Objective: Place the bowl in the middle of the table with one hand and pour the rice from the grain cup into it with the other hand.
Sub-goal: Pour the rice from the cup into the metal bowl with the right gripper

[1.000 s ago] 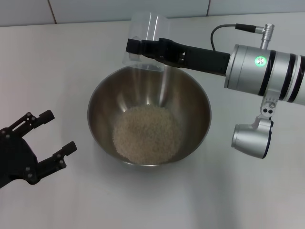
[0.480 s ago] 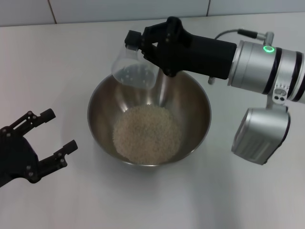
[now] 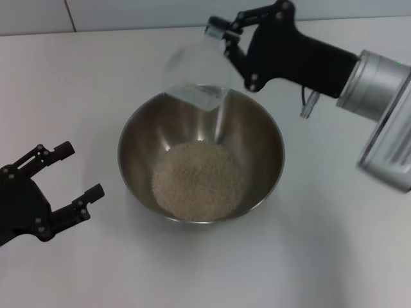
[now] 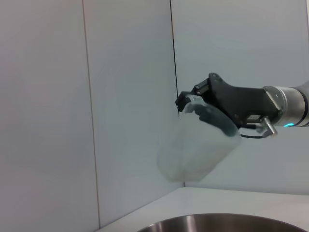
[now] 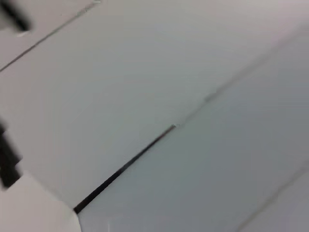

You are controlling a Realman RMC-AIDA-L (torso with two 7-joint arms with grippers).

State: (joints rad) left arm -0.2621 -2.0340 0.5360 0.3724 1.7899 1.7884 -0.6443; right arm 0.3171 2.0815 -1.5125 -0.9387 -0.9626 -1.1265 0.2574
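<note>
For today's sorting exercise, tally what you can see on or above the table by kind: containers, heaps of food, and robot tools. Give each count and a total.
Containers: 2, the bowl and the cup
Heaps of food: 1, the rice
Robot tools: 2, the left tool and the right tool
Total: 5

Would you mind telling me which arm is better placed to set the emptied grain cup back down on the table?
The right. Its tool already grips the grain cup, held above the far rim of the bowl that holds the rice. The left tool is open and empty, on the bowl's other side.
</note>
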